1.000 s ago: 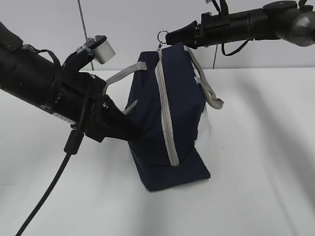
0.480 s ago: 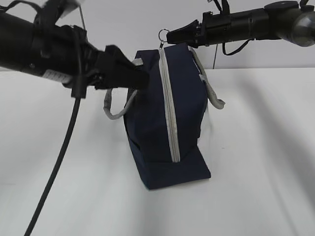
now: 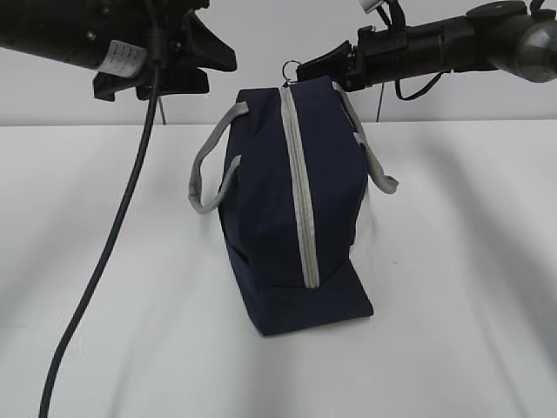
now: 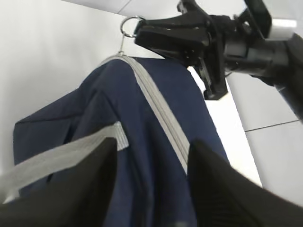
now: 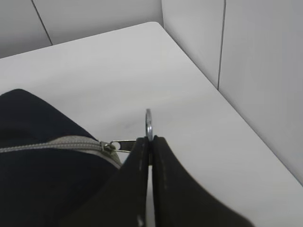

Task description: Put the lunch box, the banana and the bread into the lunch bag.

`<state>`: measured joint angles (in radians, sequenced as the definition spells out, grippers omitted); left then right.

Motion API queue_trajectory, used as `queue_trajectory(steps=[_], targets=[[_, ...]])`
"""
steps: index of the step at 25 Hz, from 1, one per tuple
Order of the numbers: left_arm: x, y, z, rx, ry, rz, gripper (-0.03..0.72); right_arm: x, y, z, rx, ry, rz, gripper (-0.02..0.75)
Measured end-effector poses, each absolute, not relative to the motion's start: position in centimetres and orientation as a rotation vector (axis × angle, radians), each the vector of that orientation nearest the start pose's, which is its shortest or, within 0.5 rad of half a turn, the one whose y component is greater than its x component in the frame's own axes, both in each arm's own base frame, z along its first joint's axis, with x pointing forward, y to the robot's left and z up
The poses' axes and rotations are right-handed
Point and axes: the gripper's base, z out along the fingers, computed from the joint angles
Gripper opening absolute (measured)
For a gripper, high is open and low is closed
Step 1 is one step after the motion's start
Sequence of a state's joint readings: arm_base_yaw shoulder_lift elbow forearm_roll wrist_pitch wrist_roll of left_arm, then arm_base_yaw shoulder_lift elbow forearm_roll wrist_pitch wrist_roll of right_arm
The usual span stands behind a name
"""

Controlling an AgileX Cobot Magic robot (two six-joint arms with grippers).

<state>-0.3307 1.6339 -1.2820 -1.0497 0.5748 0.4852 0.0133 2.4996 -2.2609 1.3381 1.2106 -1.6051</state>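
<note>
The navy lunch bag (image 3: 278,218) stands upright on the white table, its grey zipper (image 3: 296,174) running closed up its face. My right gripper (image 3: 305,70) is shut on the zipper's ring pull (image 5: 149,124) at the bag's top; the jaws (image 5: 151,139) pinch the ring edge-on. My left gripper (image 3: 228,61) is open and empty, raised above and left of the bag's top. In the left wrist view its fingers (image 4: 152,142) straddle the view of the bag (image 4: 94,109) below. The lunch box, banana and bread are out of view.
The bag's grey handles hang loose on the left (image 3: 209,165) and right (image 3: 374,161). A black cable (image 3: 113,235) droops from the left arm to the table front. The table (image 3: 452,287) ends at a wall behind the bag.
My left gripper has risen from the bag's left side to above its top, apart from it. The left handle now hangs down. The right gripper stays on the ring pull.
</note>
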Motion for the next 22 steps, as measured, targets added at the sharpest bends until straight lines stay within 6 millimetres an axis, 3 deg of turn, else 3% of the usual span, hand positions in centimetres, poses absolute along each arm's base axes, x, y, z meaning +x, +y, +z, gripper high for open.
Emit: queue_trajectory(steps=[9, 16, 19, 22], targets=[[39.7, -18.2, 28.0, 0.05, 2.419, -1.017, 0.346, 52.7, 9.3, 22.1, -1.117, 1.582, 0.882, 0.0], [40.7, -18.2, 28.6, 0.046, 2.476, -0.958, 0.327, 52.7, 9.4, 22.1, -1.119, 1.582, 0.883, 0.0], [40.7, -18.2, 28.6, 0.043, 2.475, -0.949, 0.251, 52.7, 9.4, 22.1, -1.119, 1.582, 0.883, 0.0], [40.8, -18.1, 28.7, 0.038, 2.466, -0.942, 0.118, 52.7, 9.4, 22.1, -1.121, 1.581, 0.882, 0.0]])
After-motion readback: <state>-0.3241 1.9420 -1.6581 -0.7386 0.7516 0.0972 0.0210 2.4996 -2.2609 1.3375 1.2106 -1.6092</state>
